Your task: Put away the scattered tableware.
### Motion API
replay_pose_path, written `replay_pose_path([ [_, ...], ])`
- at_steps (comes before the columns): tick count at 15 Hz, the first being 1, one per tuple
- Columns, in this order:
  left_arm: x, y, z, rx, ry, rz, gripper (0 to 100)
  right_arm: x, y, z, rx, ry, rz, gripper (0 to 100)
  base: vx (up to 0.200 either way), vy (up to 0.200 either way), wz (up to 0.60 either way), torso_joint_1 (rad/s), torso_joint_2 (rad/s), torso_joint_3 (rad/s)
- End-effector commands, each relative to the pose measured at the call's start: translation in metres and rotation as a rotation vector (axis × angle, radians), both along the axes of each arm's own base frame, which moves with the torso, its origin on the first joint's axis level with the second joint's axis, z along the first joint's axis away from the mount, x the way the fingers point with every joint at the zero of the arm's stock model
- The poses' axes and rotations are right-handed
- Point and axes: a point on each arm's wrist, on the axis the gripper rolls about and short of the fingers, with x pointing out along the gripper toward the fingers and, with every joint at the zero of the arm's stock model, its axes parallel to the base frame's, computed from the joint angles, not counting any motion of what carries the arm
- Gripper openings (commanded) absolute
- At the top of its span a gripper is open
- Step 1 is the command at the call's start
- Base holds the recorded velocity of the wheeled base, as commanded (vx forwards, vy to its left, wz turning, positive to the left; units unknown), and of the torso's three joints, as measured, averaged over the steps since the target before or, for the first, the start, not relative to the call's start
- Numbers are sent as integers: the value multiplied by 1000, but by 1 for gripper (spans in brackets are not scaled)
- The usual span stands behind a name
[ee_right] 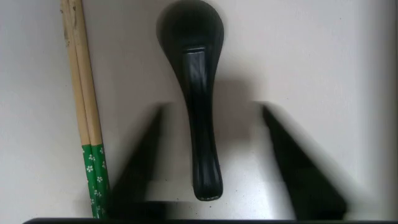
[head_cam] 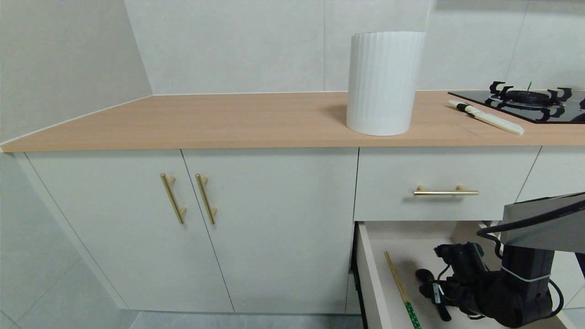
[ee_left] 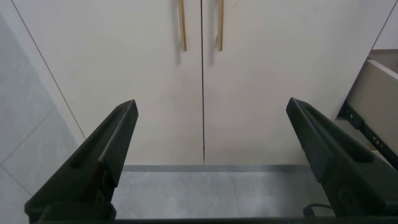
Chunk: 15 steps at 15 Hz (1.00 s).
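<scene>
The left gripper (ee_left: 210, 106) hung with jaws spread wide before the cabinet doors (ee_left: 261, 81). In the open drawer (head_cam: 371, 278), green-tipped chopsticks (ee_right: 84, 106) lay just beside the black spoon (ee_right: 196, 93), its handle between the right gripper's (ee_right: 211, 115) spread jaws.

The right arm (head_cam: 516, 294) is finished in matt black, with rounded joint housings, a thin white band (head_cam: 525, 277) and a flat grey panel (head_cam: 548, 237) above. Black cables (head_cam: 525, 223) are looped alongside. A small white label (head_cam: 436, 293) is fixed near the wrist. The left tool (ee_left: 211, 107) is formed by two dark, tapering fingers (ee_left: 102, 158).
</scene>
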Motion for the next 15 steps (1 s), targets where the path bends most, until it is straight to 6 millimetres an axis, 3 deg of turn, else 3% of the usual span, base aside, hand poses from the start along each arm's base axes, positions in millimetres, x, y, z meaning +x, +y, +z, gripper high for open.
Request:
replay_pose_path([
  [1,0,0,0,0,1,0,100,-1,0,2,0,-4,0,100,0,0,0,0,0,0],
  [4,0,0,0,0,1,0,100,-3,-1,8,-6,-39,-5,100,0,0,0,0,0,0],
  [10,0,0,0,0,-1,0,100,-21,5,69,17,-186,37,100,0,0,0,0,0,0],
  [15,0,0,0,0,1,0,100,-51,20,120,33,-231,138,100,0,0,0,0,0,0],
])
